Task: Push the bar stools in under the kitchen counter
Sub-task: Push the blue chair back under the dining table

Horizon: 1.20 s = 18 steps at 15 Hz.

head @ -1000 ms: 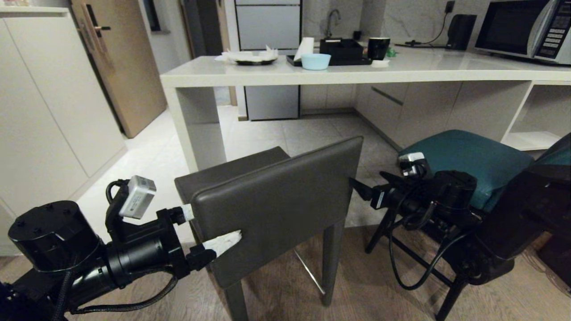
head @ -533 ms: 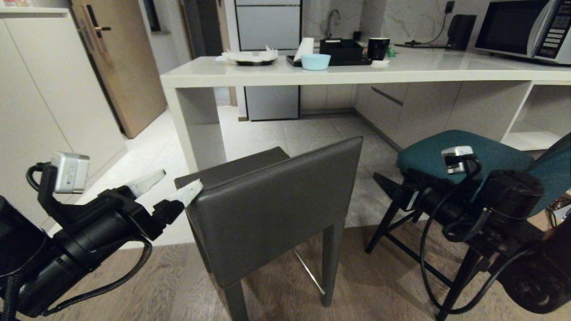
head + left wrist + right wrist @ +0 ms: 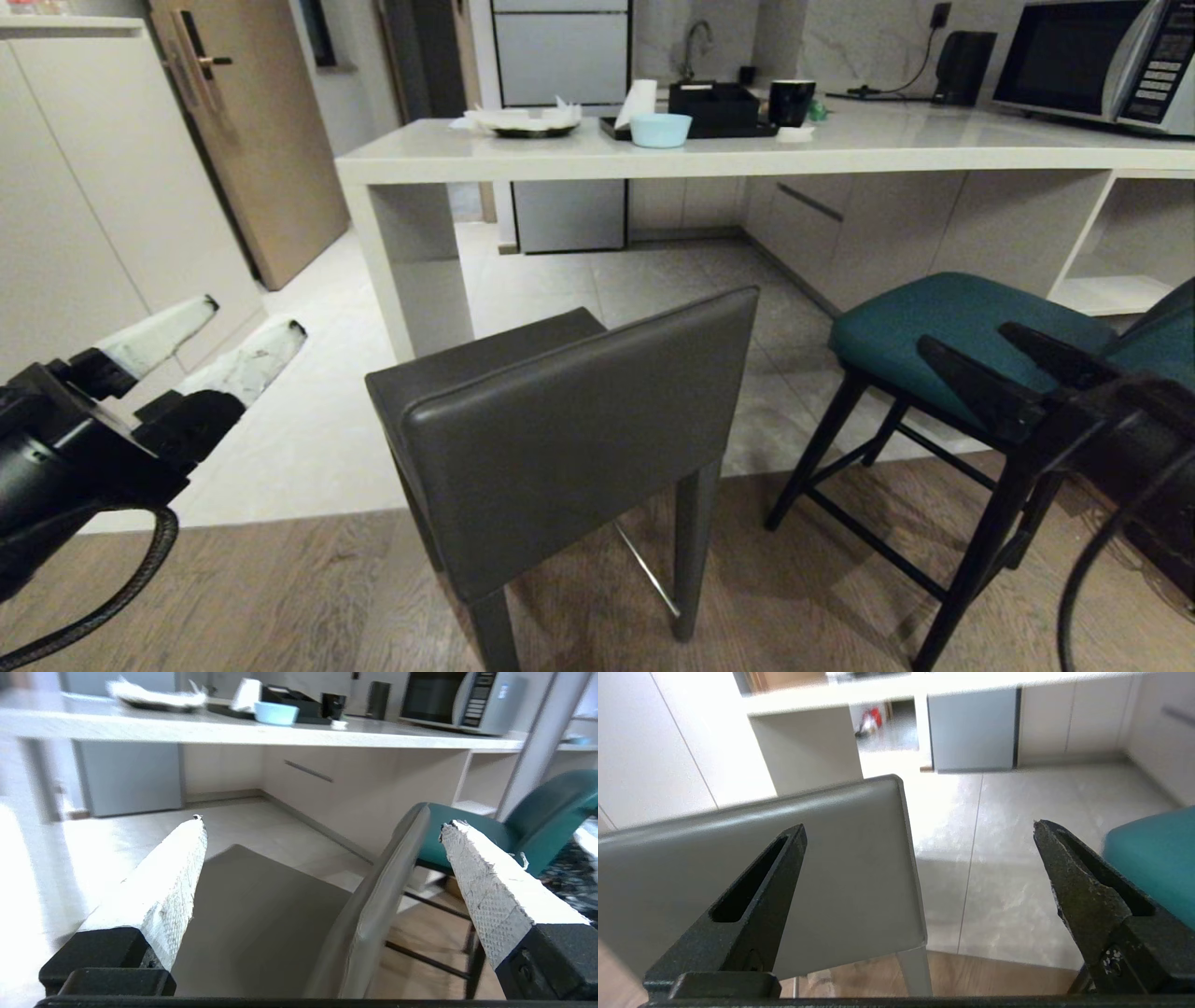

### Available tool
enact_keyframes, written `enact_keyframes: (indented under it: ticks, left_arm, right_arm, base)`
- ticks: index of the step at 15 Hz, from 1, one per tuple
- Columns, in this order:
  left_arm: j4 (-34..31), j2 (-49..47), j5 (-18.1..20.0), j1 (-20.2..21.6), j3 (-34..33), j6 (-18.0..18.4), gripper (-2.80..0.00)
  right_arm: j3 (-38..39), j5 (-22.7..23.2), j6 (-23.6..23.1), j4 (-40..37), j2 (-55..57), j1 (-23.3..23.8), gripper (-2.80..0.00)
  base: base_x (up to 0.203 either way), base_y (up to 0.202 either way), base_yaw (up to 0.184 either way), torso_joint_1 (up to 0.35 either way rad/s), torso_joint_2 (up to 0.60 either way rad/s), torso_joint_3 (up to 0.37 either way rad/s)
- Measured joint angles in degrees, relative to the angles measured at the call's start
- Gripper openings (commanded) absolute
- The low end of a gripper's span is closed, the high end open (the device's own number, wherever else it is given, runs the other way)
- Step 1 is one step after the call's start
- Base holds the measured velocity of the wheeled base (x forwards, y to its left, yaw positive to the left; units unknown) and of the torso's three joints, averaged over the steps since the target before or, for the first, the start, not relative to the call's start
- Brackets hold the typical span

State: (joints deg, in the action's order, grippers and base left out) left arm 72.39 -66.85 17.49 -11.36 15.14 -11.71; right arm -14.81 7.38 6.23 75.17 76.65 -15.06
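The boxy dark grey bar stool [image 3: 579, 439] stands in front of me, backrest toward me, on the near side of the kitchen counter [image 3: 840, 154]. To its right is the teal bar stool [image 3: 962, 327], on thin black legs. My left gripper [image 3: 254, 315] hangs open, left of the grey stool and clear of it. In the left wrist view the left gripper [image 3: 323, 822] looks along the grey backrest [image 3: 387, 882]. My right gripper [image 3: 966, 336] is open, in front of the teal seat. The right wrist view shows the right gripper [image 3: 920, 826] empty, facing the grey backrest's right edge [image 3: 840, 868].
The counter's pale support panel [image 3: 411, 261] stands ahead-left of the grey stool. On the counter are a plate with tissue [image 3: 527, 119], a blue bowl [image 3: 660, 129], a black mug [image 3: 792, 101] and a microwave [image 3: 1102, 61]. White cabinets and a wooden door [image 3: 252, 131] line the left.
Both arms have pulled back from the grey stool's backrest: the left gripper left and toward me, the right gripper right, over to the teal stool. The stools have not moved.
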Motion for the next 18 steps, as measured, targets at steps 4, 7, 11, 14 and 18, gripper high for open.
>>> enact_keyframes:
  ticks: [4,7,11,14,18]
  left_arm:
    - [-18.21,14.26,-0.01,6.93,1.41,4.76,0.0]
    - [-25.02,25.06,0.33,10.54,-0.64,5.45,0.0]
    - [-38.7,41.22,1.62,11.22,-2.82,5.86,0.0]
    - [-50.85,53.06,2.27,11.22,-4.48,7.45,0.0]
    - [-65.17,63.98,1.86,11.46,-9.1,12.06,0.0]
  right_arm:
    - [2.49,-0.02,-0.28,-13.56,-18.85,3.94,0.0]
    - [2.98,1.47,-0.39,-26.96,-33.29,9.03,0.0]
    - [1.82,4.82,-0.42,-47.8,-52.43,12.68,0.0]
    - [0.45,6.83,-0.57,-64.21,-65.74,14.04,0.0]
    - [2.4,4.85,-2.01,-75.06,-74.68,14.96,0.0]
  base:
    - [0.0,0.0,0.0,0.0,0.0,0.0]
    - [0.0,0.0,0.0,0.0,0.0,0.0]
    - [0.0,0.0,0.0,0.0,0.0,0.0]
    - [0.0,0.0,0.0,0.0,0.0,0.0]
    - [0.0,0.0,0.0,0.0,0.0,0.0]
